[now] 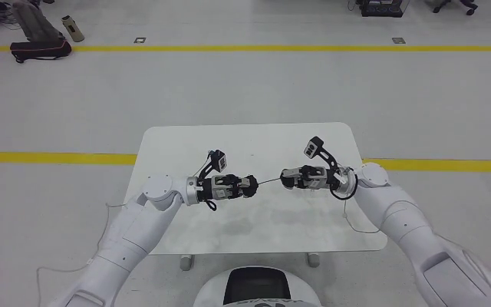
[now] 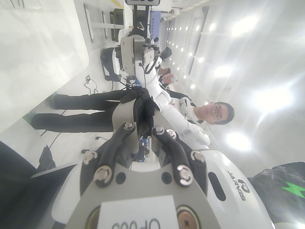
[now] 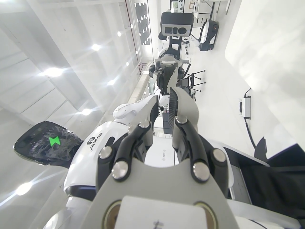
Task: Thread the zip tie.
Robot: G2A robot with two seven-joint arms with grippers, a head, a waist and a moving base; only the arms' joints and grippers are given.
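A thin black zip tie [image 1: 268,183] is stretched above the middle of the white table [image 1: 245,142], between two grippers that face each other. My left gripper [image 1: 253,185] is shut on one end of it. In the left wrist view the left gripper [image 2: 143,100] pinches a dark bunched piece between its fingertips. My right gripper [image 1: 283,179] is slightly open at the other end. In the right wrist view the right gripper [image 3: 166,97] points straight at the left one, a short way off. The tie itself is hard to make out in both wrist views.
A thin cable [image 1: 347,216] trails over the table beside the right arm. Bare tabletop lies under and behind the grippers. Yellow floor lines [image 1: 253,48] run past the table, and a dark bag [image 1: 38,47] lies far off on the floor.
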